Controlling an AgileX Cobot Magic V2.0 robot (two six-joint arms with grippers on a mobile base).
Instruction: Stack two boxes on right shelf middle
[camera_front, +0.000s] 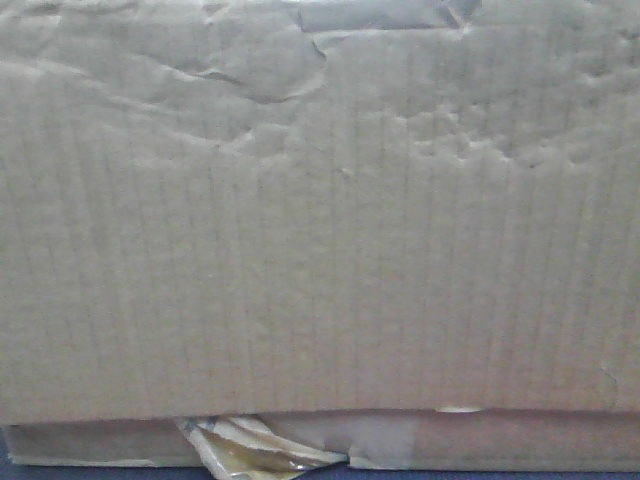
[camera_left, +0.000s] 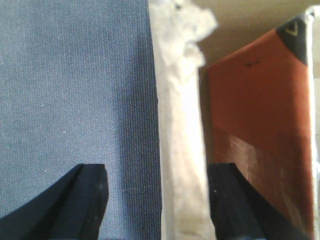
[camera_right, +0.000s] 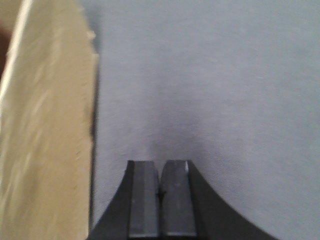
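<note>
Left wrist-mounted view looks straight down past the left gripper (camera_left: 157, 171), whose two black fingers (camera_left: 90, 190) sit wide apart at the bottom corners of the frame, released and holding nothing. Between them lie a blue-grey cloth (camera_left: 75, 75) filling the left half and a pale ragged edge (camera_left: 182, 150) running top to bottom just right of centre. The right-hand finger stands just beside that edge; whether it touches cannot be told. An orange-brown panel (camera_left: 260, 100) fills the right side of the frame.

In the right wrist-mounted view the right gripper (camera_right: 160, 170) points at the same blue-grey surface from bottom centre, its grey pads (camera_right: 144, 200) clenched flat against each other with nothing between. A blurred tan cardboard side (camera_right: 45, 125) rises along the left edge, near the fingers but apart from them; which box it belongs to is unclear.

The front-facing view is blocked almost wholly by the tall box (camera_front: 320, 220), its face creased near the top. It rests on the flatter box (camera_front: 520, 442), a strip along the bottom, where torn tape (camera_front: 250, 450) hangs left of centre.
</note>
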